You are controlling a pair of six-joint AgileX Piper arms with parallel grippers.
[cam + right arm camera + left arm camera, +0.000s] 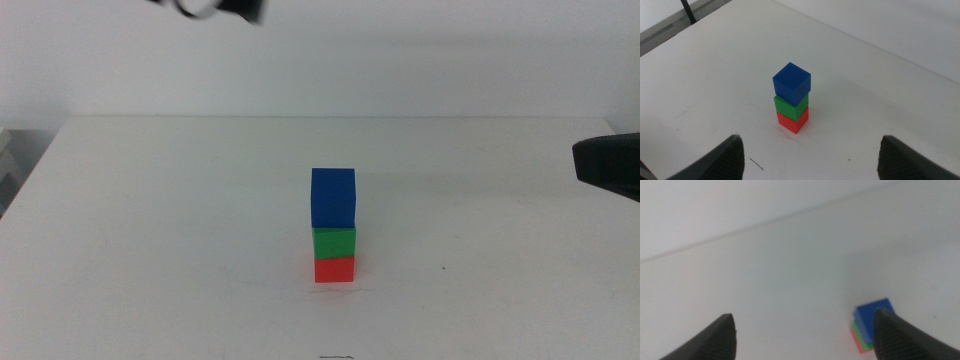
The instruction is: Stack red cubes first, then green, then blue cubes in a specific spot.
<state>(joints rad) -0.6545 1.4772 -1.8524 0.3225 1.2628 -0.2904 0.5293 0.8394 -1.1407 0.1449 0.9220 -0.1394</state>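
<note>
Three cubes stand as one tower on the white table (150, 220), a little in front of its middle. The red cube (334, 269) is at the bottom, the green cube (334, 242) rests on it, and the blue cube (333, 197) is on top, turned slightly. My left gripper (805, 340) is open and high above the table, looking down on the tower's blue cube (872, 315). In the middle view it is a dark blur at the top edge. My right gripper (812, 160) is open, well back from the tower (791, 100), at the right edge.
Pale grey equipment (5, 165) sits beyond the table's left edge. A dark rod (687, 10) stands past the far table edge in the right wrist view. A small dark mark (336, 356) lies near the table's front edge.
</note>
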